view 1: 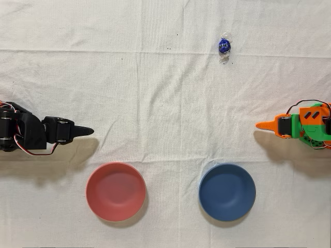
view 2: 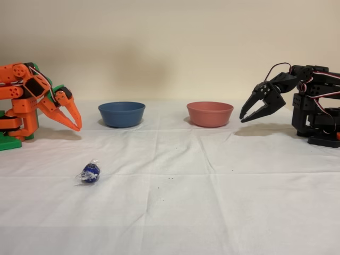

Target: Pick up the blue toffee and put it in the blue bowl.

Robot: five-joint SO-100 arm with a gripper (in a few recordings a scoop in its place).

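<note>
Nothing of the task done yet, by the look of it. Blue toffee (view 1: 224,46) lies loose on the white cloth (view 1: 155,82), near the top edge in the overhead view, well apart from both bowls. Blue bowl (view 1: 227,191) holds nothing; red bowl (view 1: 115,191) beside it likewise. Orange gripper (view 2: 76,126) hangs low by its base at the left of the fixed view, fingers nearly together, tips close, clamped on nothing. Black arm (view 2: 297,95) idle. Left to do: reach to the sweet, grasp, lift, carry to the blue bowl, release
</note>
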